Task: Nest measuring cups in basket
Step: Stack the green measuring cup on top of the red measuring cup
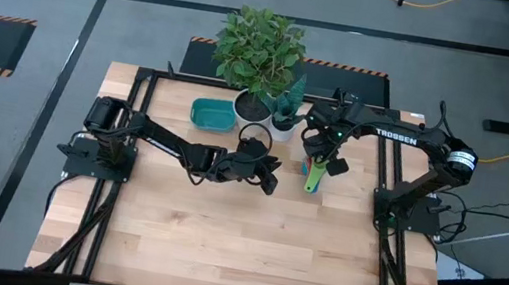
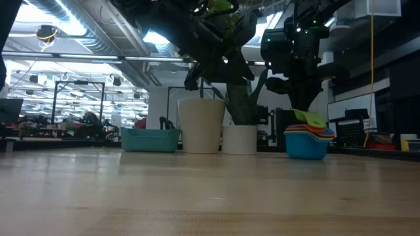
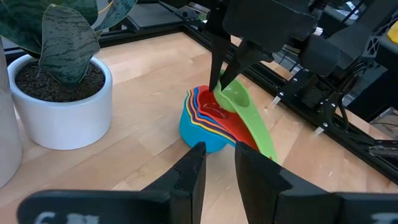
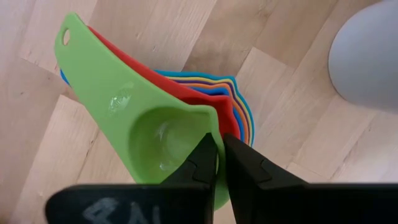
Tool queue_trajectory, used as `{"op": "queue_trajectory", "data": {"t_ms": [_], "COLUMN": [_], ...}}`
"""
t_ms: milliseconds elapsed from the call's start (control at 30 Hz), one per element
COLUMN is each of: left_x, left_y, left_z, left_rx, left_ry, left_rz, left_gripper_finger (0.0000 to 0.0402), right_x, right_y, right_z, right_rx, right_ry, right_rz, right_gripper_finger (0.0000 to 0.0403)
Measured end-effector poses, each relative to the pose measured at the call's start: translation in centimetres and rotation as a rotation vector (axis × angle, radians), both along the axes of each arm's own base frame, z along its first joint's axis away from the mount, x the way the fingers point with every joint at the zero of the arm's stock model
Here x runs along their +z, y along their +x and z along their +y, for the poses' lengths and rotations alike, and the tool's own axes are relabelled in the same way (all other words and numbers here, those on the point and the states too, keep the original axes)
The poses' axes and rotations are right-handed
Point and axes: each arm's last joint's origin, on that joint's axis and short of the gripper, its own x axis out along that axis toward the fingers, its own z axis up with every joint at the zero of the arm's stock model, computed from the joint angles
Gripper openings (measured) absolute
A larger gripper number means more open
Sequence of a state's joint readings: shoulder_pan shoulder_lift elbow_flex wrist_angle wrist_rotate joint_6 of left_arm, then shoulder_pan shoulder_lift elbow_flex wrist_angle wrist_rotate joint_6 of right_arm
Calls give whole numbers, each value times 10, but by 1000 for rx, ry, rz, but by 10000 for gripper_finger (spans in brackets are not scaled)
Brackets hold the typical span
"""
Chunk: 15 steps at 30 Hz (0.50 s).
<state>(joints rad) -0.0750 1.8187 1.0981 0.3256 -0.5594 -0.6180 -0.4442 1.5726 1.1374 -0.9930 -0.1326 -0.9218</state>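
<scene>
Pale wooden table (image 1: 241, 232) with visible grain and plank seams, smooth with a soft sheen. Glossy plastic measuring cups (image 4: 186, 106), nested in a stack; top green cup (image 4: 134, 118) smooth, catching light in its bowl. Teal plastic basket (image 1: 211, 113), smooth. Matt white plant pot (image 3: 59, 118), smooth-walled, holding dark crumbly soil (image 3: 50, 81). Matt dark fingers (image 4: 245, 168) on the right gripper (image 4: 221, 144). Black metal frame (image 1: 383, 232) along the table sides.

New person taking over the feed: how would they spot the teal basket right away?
Start at the big leafy plant at the table's far edge. Beside its white pot, toward the left arm's side, sits the teal basket: a shallow empty tray, unlike the tall pots and the colourful cup stack.
</scene>
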Motion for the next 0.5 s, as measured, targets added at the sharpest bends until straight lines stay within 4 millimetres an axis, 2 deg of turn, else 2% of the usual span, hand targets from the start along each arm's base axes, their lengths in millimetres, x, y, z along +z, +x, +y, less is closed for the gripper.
{"op": "queue_trajectory", "data": {"t_ms": [267, 500], "left_x": [0, 0], "left_y": [0, 0], "left_z": [0, 0], "left_rx": [0, 0], "left_ry": [0, 0], "left_rz": [0, 0], "left_gripper_finger": [79, 79], "right_x": [0, 0], "right_y": [0, -1], "right_z": [0, -1], "right_rx": [0, -30], "right_ry": [1, 7], "right_rz": [0, 5], "right_gripper_finger": [31, 54]}}
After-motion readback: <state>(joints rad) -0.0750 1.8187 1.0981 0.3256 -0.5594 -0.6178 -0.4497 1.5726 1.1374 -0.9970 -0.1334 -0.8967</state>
